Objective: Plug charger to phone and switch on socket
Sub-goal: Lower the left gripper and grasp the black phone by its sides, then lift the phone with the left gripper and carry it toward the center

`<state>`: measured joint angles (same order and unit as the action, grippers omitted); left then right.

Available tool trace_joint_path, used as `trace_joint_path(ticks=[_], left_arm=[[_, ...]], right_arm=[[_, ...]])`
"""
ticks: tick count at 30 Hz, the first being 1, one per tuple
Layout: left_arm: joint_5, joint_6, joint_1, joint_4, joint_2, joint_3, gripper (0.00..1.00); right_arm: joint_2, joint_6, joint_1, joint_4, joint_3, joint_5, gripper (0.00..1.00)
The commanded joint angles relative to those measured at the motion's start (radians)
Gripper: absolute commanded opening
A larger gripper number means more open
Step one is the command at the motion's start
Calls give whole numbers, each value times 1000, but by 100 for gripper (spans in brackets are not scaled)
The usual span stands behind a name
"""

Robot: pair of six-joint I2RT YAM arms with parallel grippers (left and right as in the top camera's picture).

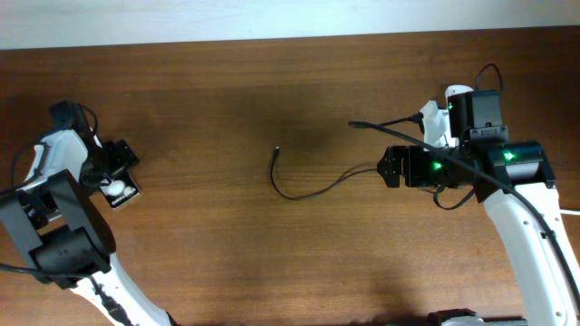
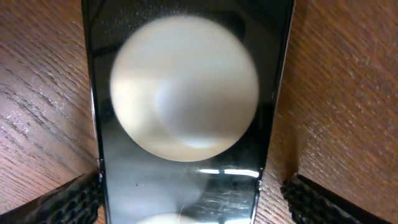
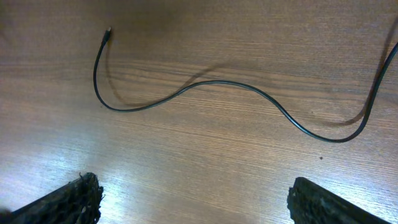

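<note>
From above, the small flat black phone (image 1: 120, 190) with white round blobs is lying at the left of the frame on the brown wooden table (image 1: 227, 254), under the left gripper (image 1: 111, 178). The thin black charger cable (image 1: 317, 191) is lying curled in the middle. The white power strip socket (image 1: 438, 122) is being partly hidden at the upper right by the right arm (image 1: 521, 217).

In the left wrist view, the phone is being framed by two black fingers (image 2: 68, 199). A thin strip of wood is showing beside one, so nothing is being squeezed.

In the right wrist view, the cable's plug tip (image 3: 108, 31) is lying at the upper left. The right gripper (image 3: 193, 185) is being held wide, with nothing in it.
</note>
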<state>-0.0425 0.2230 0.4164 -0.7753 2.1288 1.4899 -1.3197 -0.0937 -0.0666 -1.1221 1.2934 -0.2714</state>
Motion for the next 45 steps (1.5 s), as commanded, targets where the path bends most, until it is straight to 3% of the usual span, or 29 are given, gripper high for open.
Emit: trace_joint_path(ticks=[1, 17, 27, 31, 39, 45], left_arm=[[1, 23, 3, 17, 71, -57, 100], [-18, -110, 13, 12, 70, 5, 99], [-32, -113, 14, 26, 70, 5, 100], [-29, -113, 14, 11, 70, 3, 84], [-25, -112, 14, -21, 70, 26, 75], [53, -112, 14, -167, 70, 179, 73]], right_arm=[[0, 10, -5, 0, 19, -9, 99], [0, 10, -5, -18, 19, -9, 98], [0, 10, -5, -19, 19, -9, 99], [0, 10, -5, -19, 19, -9, 99], [0, 10, -5, -15, 19, -8, 98], [0, 10, -5, -7, 19, -9, 99]])
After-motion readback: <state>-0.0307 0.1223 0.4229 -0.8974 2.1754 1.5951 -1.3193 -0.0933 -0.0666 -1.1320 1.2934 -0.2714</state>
